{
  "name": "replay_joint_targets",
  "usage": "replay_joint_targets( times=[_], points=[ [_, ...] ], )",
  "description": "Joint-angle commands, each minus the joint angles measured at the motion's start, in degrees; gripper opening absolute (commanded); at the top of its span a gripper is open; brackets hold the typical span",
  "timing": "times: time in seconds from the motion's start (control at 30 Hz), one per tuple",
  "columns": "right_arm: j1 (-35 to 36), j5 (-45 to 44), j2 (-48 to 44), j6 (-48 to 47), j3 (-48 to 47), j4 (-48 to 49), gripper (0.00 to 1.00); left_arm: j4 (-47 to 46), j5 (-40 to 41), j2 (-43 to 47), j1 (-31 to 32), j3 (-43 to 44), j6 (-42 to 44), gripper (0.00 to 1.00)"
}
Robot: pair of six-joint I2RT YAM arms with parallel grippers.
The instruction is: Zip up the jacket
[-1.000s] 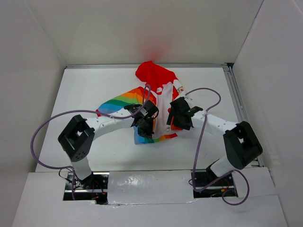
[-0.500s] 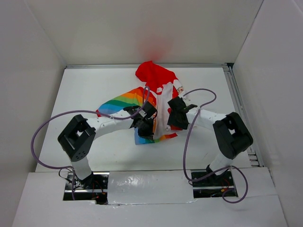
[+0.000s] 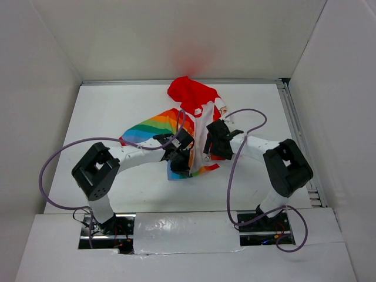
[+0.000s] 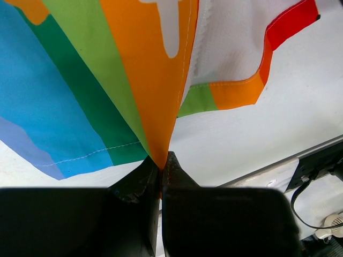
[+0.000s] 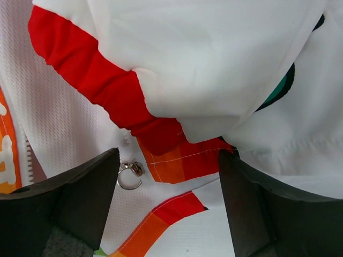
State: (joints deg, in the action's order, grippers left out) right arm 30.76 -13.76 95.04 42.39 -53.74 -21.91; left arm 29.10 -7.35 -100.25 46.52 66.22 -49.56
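Observation:
The jacket (image 3: 197, 114) lies open in the middle of the table, red hood at the far end, rainbow half on the left, white half on the right. My left gripper (image 3: 181, 161) is shut on the orange bottom edge of the rainbow half (image 4: 155, 107). My right gripper (image 3: 211, 150) is open and low over the bottom hem of the white half. In the right wrist view the metal ring zipper pull (image 5: 129, 176) lies just inside the left finger (image 5: 80, 198), beside a red cuff (image 5: 107, 96).
White walls stand close on the left, far and right sides. A metal rail (image 3: 294, 117) runs along the table's right edge. Purple cables (image 3: 59, 158) loop from both arms. The near table edge (image 4: 278, 166) shows below the jacket's hem.
My right gripper has come down a little over the jacket's white half. The left gripper has kept its hold and hardly moved.

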Motion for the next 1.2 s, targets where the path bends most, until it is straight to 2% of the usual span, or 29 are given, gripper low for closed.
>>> replay_joint_targets(
  times=[0.0, 0.1, 0.27, 0.4, 0.47, 0.53, 0.57, 0.6, 0.7, 0.8, 1.0, 1.17],
  points=[
    [1.3, -3.5, 0.6, 1.2, -3.2, -0.1, 0.79, -1.1, -1.3, 0.6, -0.1, -0.6, 0.1, 0.11],
    [1.3, -6.5, 4.6, 3.6, -5.0, -3.3, 0.69, -2.6, -1.9, 1.6, -0.1, -2.5, -0.2, 0.11],
    [1.3, -7.1, 4.8, 4.5, -3.3, -2.2, 0.53, -3.2, -1.1, 3.7, -0.1, -4.3, -0.5, 0.11],
    [1.3, -7.8, 4.6, 4.1, -3.4, -2.5, 0.43, -3.6, -0.9, 3.7, -0.2, -5.0, -0.6, 0.11],
    [1.3, -8.3, 4.4, 4.0, -3.2, -2.5, 0.41, -3.8, -0.6, 3.7, -0.2, -5.4, -0.8, 0.11],
    [1.4, -7.3, 3.1, 2.6, -2.4, -1.4, 0.45, -3.9, -0.8, 3.6, -0.4, -5.7, -0.9, 0.11],
    [1.4, -5.9, 1.8, 2.2, -2.0, -0.7, 0.50, -4.0, -0.9, 3.7, -0.6, -5.8, -0.8, 0.11],
    [1.7, -5.6, 1.0, 1.6, -1.6, -0.2, 0.61, -4.2, -1.0, 3.6, -0.6, -5.9, -0.7, 0.11],
    [3.4, -4.4, -2.7, 0.5, -0.2, 1.9, 0.79, -5.0, -1.2, 3.3, -0.9, -6.3, -0.5, 0.11],
    [5.0, -6.8, -4.0, 1.9, -0.1, 2.1, 0.82, -5.3, -1.6, 2.1, -1.3, -6.7, -0.7, 0.10],
    [6.9, -20.0, 2.1, 10.2, -5.9, -9.5, 0.81, -6.3, -1.6, 3.5, -1.3, -9.6, -1.1, 0.10],
    [6.3, -20.6, 3.2, 11.1, -4.6, -9.9, 0.80, -6.9, -1.5, 5.1, -1.9, -12.4, -1.4, 0.10]
  ],
)
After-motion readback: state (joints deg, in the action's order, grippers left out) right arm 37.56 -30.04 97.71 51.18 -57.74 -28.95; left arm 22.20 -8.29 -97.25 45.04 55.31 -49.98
